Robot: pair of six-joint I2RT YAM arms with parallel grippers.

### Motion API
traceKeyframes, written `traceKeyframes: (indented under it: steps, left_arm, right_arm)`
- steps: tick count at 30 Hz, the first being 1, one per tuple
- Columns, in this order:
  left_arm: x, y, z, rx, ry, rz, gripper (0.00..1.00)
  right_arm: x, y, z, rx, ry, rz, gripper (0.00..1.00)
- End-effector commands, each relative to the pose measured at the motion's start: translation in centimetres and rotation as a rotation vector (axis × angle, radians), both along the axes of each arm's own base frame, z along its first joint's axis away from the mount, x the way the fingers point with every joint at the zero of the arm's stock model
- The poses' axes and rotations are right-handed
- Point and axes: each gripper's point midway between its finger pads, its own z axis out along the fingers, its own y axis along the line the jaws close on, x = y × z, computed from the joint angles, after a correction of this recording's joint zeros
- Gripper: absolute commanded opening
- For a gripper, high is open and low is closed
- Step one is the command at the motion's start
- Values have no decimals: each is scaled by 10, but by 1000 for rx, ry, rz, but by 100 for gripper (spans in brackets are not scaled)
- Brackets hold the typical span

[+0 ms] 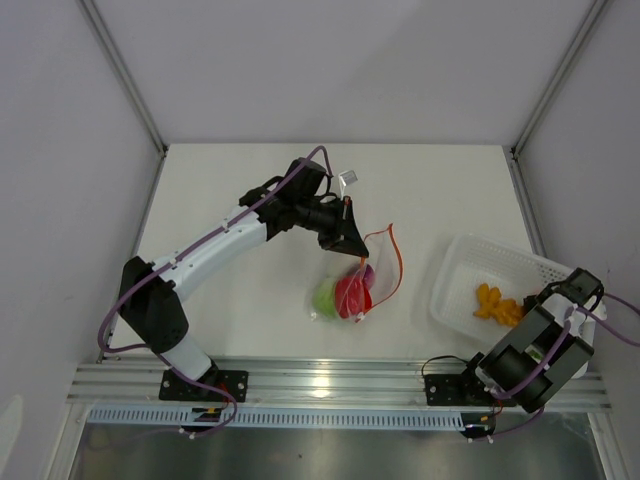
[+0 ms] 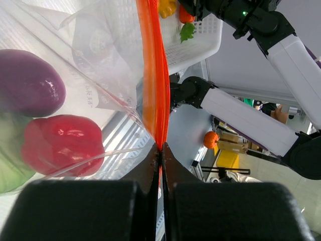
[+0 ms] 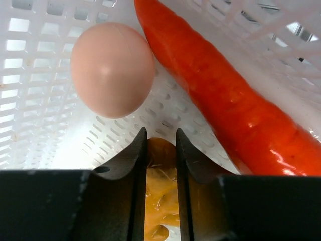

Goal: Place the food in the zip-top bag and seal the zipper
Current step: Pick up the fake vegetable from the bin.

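The clear zip-top bag lies mid-table and holds the green round fruit, the red pepper and a purple piece. My left gripper is shut on the bag's red-orange zipper. In the left wrist view the strip runs up from the closed jaws, with the pepper behind the plastic. My right gripper is down in the white basket. There its jaws are closed on the orange-yellow lumpy piece, beside a pink egg-like piece. The white radish is out of view.
The white perforated basket stands at the right of the table, and its floor shows in the right wrist view. A long red-orange carrot-like piece lies in it against the wall. Grey enclosure walls border the table.
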Motion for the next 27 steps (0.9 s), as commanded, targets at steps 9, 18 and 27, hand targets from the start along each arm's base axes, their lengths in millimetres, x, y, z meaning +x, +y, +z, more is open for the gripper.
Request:
traceKeyframes:
  steps: [9,18,27]
  left_arm:
    - [-4,-5,11,-48,-13,-29,1]
    - [-5,-6,14,-52,-24,-23,1]
    - [2,-6,15,-47,-48,14,0]
  right_arm:
    - [30,47,20,77,-109,224,0]
    - [55,67,79,20,-190,337,0]
    - [50,74,152,-103,-182,409,0]
